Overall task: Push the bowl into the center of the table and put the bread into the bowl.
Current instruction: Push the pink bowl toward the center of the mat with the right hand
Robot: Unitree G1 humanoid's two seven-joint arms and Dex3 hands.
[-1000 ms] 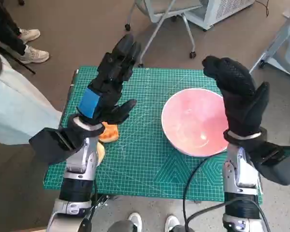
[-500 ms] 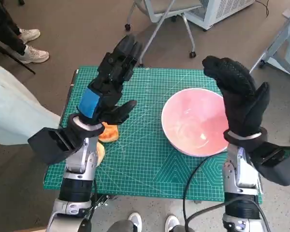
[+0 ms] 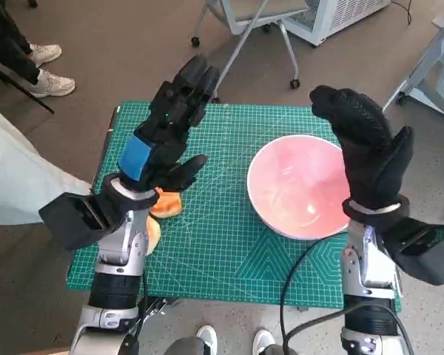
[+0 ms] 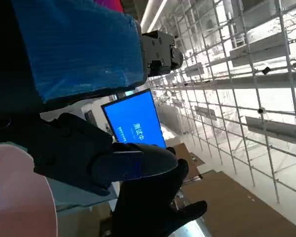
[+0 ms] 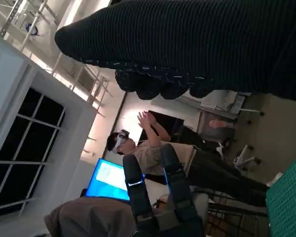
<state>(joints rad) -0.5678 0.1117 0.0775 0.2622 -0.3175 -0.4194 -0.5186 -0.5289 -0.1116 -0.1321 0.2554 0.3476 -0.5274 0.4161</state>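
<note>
Green cutting-mat material with a white grid covers the table [image 3: 229, 244] in the head view. The pink bowl [image 3: 296, 188] is seen resting on the mat toward the right edge of the table, roughly midway between the near and far edges, and is not at the centre. Nothing is seen inside the bowl.

The bread [image 3: 165, 204] is located near the left edge of the table. An orange-brown piece is visible just beside the left wrist, and a paler rounded part [image 3: 153, 235] is partly hidden by the left forearm; whether these are 1 item or 2 cannot be told.

The left hand [image 3: 166, 137] is raised above the left half of the table, with its blue-taped back turned upward. Its fingers [image 3: 189, 89] are extended toward the far edge, the thumb is spread to the side, and nothing is held. The bread is not touched by this hand.

The right hand [image 3: 366, 144] is raised over the right edge of the table, above the right rim of the bowl. Its gloved fingers are held curved and close together, the thumb stands apart, and nothing is gripped. The bowl is not touched by this hand.

In the left wrist view, a portion of the bowl rim [image 4: 19, 197] and a blue screen [image 4: 135, 121] are shown. In the right wrist view, a person [image 5: 153, 148] with raised hands is seen.

Shoes [image 3: 44, 70] of a person and a wheeled chair base [image 3: 244, 37] are visible on the floor beyond the far edge.
</note>
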